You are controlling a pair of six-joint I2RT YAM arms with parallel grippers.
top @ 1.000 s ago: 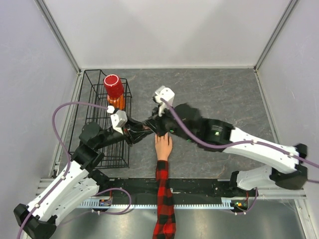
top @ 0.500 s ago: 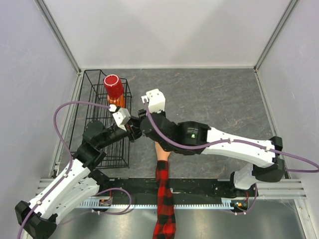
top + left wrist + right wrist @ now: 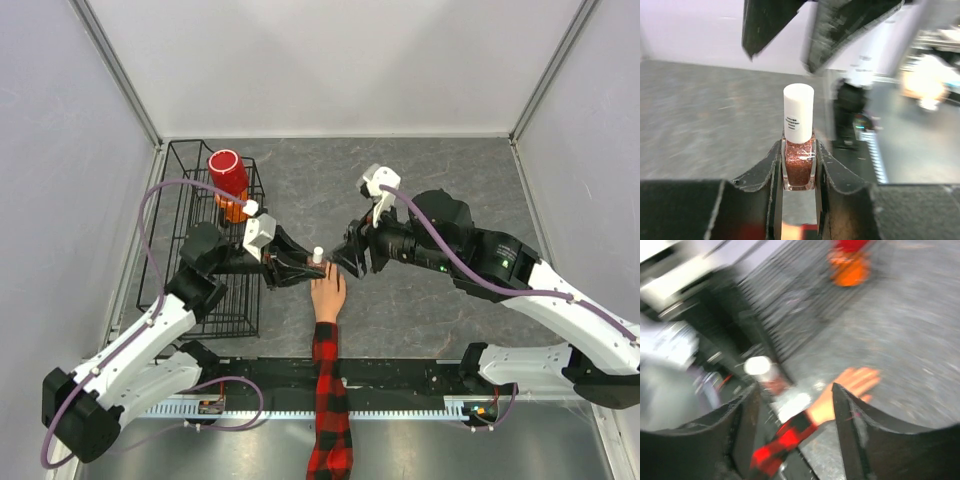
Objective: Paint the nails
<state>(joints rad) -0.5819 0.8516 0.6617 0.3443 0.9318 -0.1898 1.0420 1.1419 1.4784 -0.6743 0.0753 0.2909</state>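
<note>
R tool (image 3: 350, 258) back right; bottle (image 3: 799, 142) label unreadable

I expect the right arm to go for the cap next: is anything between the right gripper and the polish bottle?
Nothing visible does. The open right gripper sits just right of the bottle, which is held upright in the left gripper, with only open space between. The hand lies lower.

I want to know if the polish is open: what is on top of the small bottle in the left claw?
A white cap sits on the bottle of reddish glitter, clamped upright in the left claw. Any brush under the cap is covered and cannot be seen.
</note>
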